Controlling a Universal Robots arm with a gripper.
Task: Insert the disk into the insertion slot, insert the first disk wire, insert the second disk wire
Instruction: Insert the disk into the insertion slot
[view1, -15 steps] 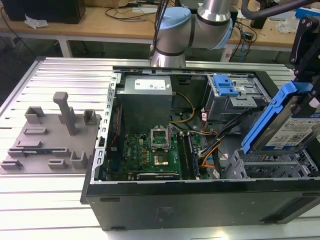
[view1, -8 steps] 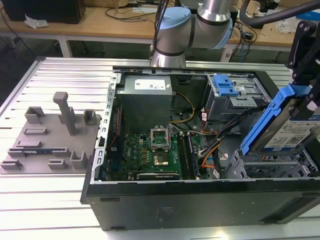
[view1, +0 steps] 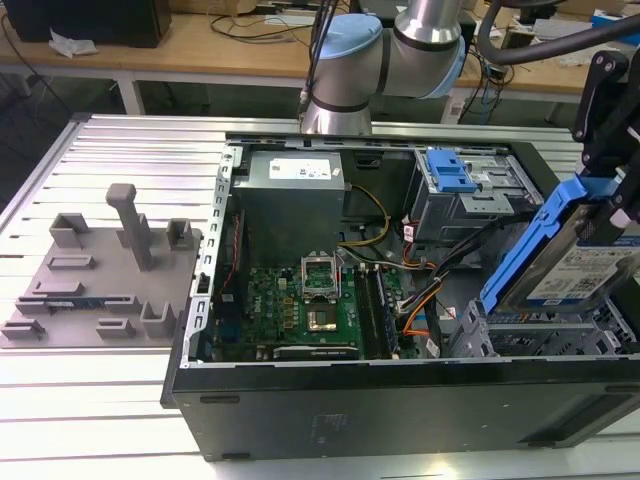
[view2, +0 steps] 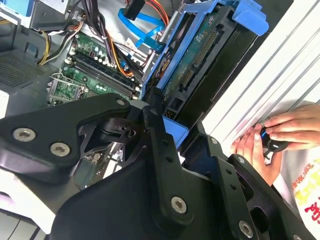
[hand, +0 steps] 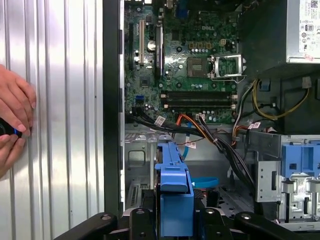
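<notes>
Tilt of the flat silver disk (view1: 585, 272) in its bright blue plastic frame seems meant to aim its lower edge into the low grey perforated metal slot (view1: 520, 340) just below it. The black gripper (view1: 612, 195) is clenched on the disk. The first wrist view adds a person's hands (hand: 12, 120) on the ribbed metal table (hand: 65, 75), well apart from the slot.

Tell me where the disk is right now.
At the exterior view's right, the disk sits tilted in the claw, over the insertion slot and nearer the camera than the blue-latched bay.
</notes>
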